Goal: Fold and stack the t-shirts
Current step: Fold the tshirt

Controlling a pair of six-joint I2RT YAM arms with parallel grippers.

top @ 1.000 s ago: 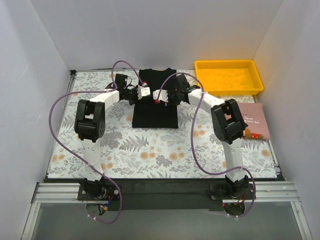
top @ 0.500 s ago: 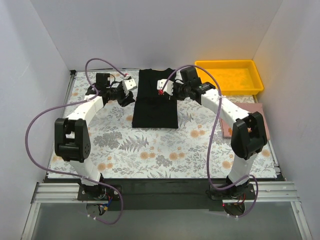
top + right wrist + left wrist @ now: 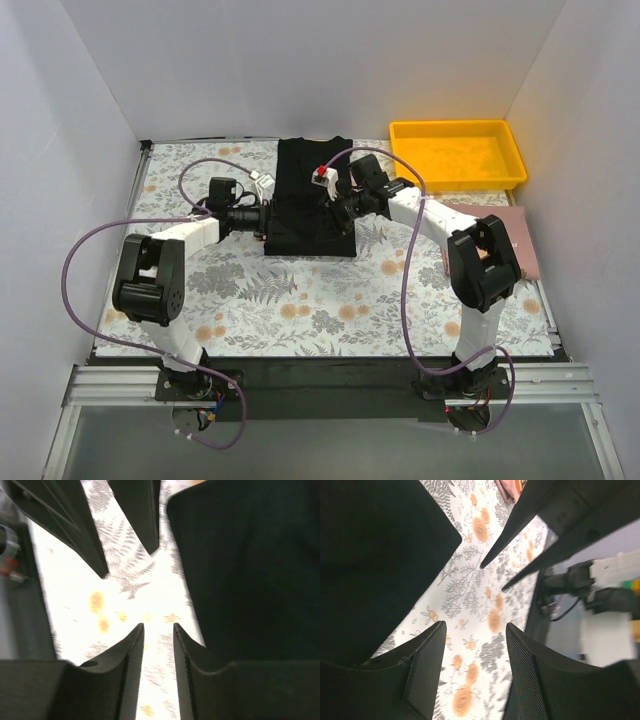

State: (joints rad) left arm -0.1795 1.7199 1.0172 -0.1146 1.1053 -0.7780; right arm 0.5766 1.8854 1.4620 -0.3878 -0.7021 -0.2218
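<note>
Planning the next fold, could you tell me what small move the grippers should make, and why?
Probably lower each and shift outward to pinch a near corner of the t-shirt: the left gripper and right gripper are close together above it, open and empty.

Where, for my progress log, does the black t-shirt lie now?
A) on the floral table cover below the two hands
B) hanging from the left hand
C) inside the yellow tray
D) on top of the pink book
A: the t-shirt lies folded on the floral table cover, with the left hand and the right hand above it, both empty.
</note>
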